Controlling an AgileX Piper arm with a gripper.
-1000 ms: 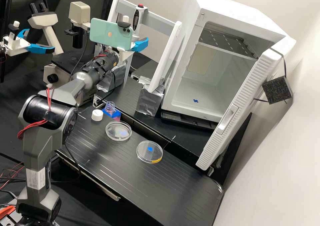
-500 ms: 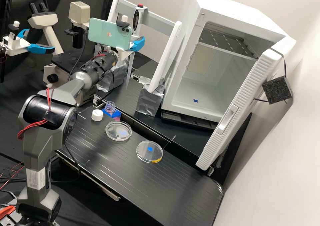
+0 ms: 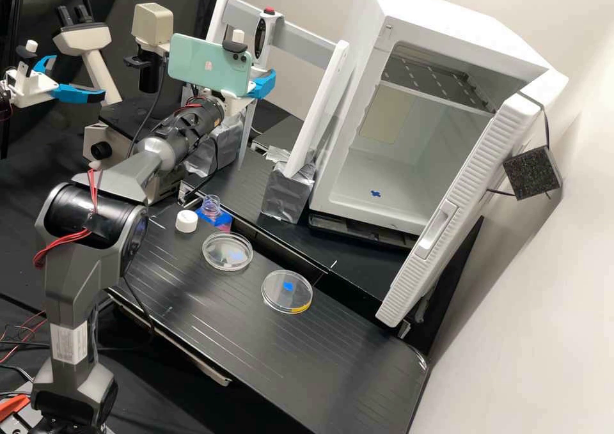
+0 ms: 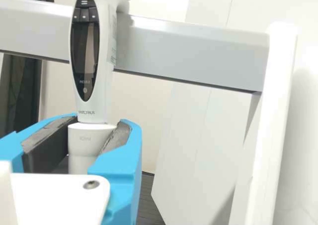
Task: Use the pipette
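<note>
"Item in hand?"

"One pipette, white, dark display, upright at its stand, head in front of the crossbar. One gripper, mine, blue-fingered, clamped on the pale collar below the handle; the dark pads meet it on either side, no daylight that I can make out. Pressure: not legible from my seat."

"Step, as you'd enter it?"

"Pick-up, grip stage. Grip taken, by my reading; removal from the stand outstanding. Dispensing: a later entry."

"Remaining stock?"

"On the bench: bottle, open-necked, one; white cap, set down beside it, one; shallow dishes, two. First dish, nearer the bottle. Second dish, yellow patch at its edge. I'd list the bottle as the likely source and a dish as the likely destination; the task line names neither."

"Next move, and its requirements?"

"Confirm the hold, then ease the pipette free of its stand, slowly, kept upright. I can't see how it is seated, so a small trial lift first. Hazards: slip at the collar, twist in the grip, a knock against the crossbar. After that, carriage toward the bottle, tip downward."
</note>
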